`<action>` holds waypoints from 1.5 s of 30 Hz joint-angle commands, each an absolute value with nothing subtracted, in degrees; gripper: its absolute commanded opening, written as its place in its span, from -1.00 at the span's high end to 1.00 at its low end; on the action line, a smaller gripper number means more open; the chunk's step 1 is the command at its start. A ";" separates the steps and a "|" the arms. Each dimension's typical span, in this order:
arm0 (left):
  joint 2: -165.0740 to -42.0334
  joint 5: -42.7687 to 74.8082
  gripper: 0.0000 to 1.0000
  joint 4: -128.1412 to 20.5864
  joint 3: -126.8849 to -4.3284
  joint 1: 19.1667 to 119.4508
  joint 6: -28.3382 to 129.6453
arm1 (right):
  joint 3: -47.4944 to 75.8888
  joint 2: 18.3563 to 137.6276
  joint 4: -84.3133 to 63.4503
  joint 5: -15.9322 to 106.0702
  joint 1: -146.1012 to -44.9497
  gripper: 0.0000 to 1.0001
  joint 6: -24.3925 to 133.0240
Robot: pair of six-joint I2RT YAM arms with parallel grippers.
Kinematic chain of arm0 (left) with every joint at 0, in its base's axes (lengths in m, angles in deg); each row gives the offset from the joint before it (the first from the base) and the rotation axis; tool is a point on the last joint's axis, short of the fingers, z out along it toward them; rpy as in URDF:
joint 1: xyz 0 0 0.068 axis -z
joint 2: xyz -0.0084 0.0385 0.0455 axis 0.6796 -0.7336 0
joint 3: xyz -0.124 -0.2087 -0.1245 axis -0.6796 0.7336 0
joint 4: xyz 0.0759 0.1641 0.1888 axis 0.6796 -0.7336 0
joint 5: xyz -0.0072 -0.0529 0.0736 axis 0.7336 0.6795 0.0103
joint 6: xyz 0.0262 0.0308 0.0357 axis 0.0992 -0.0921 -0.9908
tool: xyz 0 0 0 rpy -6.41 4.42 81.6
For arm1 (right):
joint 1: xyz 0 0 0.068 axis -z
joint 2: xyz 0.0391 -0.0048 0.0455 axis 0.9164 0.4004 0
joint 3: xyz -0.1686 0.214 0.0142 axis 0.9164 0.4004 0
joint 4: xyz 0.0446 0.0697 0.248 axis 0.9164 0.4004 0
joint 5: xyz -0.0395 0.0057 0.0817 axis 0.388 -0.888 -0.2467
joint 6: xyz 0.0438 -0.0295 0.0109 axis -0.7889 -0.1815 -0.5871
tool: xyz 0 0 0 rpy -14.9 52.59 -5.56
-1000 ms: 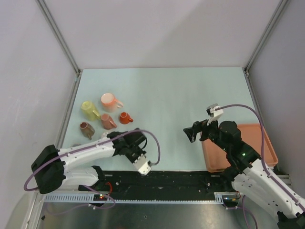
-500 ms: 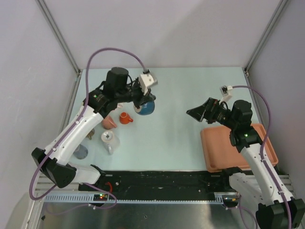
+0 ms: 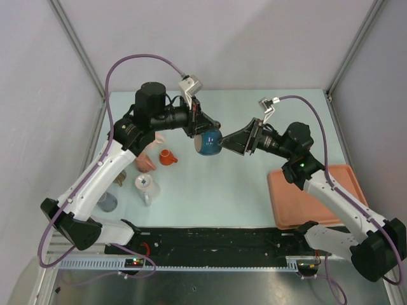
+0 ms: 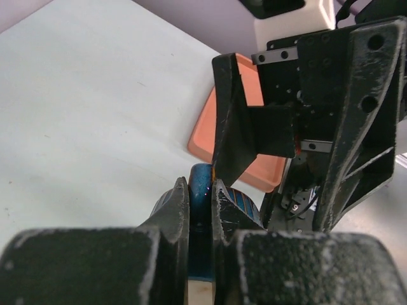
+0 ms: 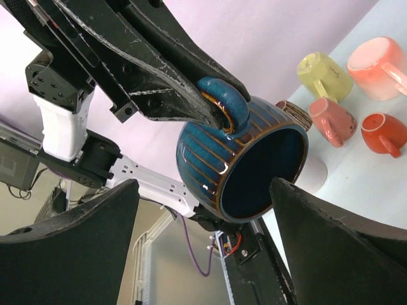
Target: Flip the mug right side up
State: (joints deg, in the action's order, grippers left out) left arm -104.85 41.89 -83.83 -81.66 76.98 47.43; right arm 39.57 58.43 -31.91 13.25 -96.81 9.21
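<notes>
The top view shows the mug [image 3: 207,142] in the air over the middle of the table [image 3: 254,108], between the two arms. The left jaws are clamped on it and the right jaws are spread wide just beside it. Only the right wrist view shows the grip: the left jaws pinch the handle, and the mug [image 5: 245,168] lies on its side with its mouth toward that camera. The left wrist view gives just a blue sliver of mug [image 4: 201,190] between the closed jaws, with the tray [image 4: 205,136] beyond. The table is pale green, walled by plain pale panels. The tray [image 3: 318,197] sits at its near right, and an orange cup [image 3: 167,157] stands among other cups at the left. The yellow cup [image 5: 324,75] shows only from the right wrist, as the left arm covers it from above. Whether the right jaws touch the mug is hard to tell
</notes>
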 commanded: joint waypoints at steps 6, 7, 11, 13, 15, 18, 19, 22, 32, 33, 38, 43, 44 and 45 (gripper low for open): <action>-102.50 43.91 0.99 -74.70 -82.77 76.99 53.85 | 35.09 65.23 -43.05 10.02 -100.35 -0.41 2.92; -102.59 43.81 0.99 -74.26 -82.66 76.99 54.41 | 34.64 66.01 -44.53 9.31 -100.65 -0.19 2.01; -102.42 43.53 0.88 -72.28 -81.52 76.83 56.60 | 33.99 66.50 -44.61 8.38 -100.94 0.80 1.75; -101.87 42.25 -0.05 -72.04 -80.41 76.21 57.32 | 33.86 64.80 -37.79 10.82 -100.61 0.95 5.83; -100.78 40.90 -0.76 -72.09 -78.97 74.82 57.10 | 32.90 62.25 -25.89 15.54 -99.43 0.99 12.02; -98.88 39.65 -0.96 -72.17 -76.85 71.28 53.28 | 30.29 58.97 -3.25 28.43 -97.03 1.00 22.30; -98.14 39.48 -0.98 -72.37 -75.84 69.74 51.67 | 29.87 57.78 4.20 32.79 -95.77 1.00 25.06; -95.99 37.08 -0.99 -75.80 -73.26 66.89 43.10 | 29.54 55.98 20.31 47.63 -92.00 1.00 30.65; -91.95 26.00 -0.89 -97.89 -60.21 66.38 10.30 | 30.04 63.33 44.98 71.26 -88.27 1.00 36.68; -91.91 24.44 -0.86 -98.95 -59.26 66.41 8.43 | 30.49 63.96 45.50 71.43 -88.28 1.00 36.60; -90.19 21.59 -0.66 -103.30 -53.24 66.40 -0.66 | 34.21 65.62 42.61 67.69 -88.12 1.00 36.17; -84.44 23.79 -0.65 -107.87 -47.39 66.47 -16.51 | 38.68 67.74 37.54 63.93 -86.98 1.00 35.11; -83.23 24.26 -0.65 -109.34 -46.08 66.64 -19.39 | 39.56 67.79 36.15 63.24 -86.40 1.00 34.76; -81.84 24.31 -0.66 -110.60 -45.11 66.85 -22.94 | 40.79 67.73 35.02 62.20 -85.85 1.00 34.54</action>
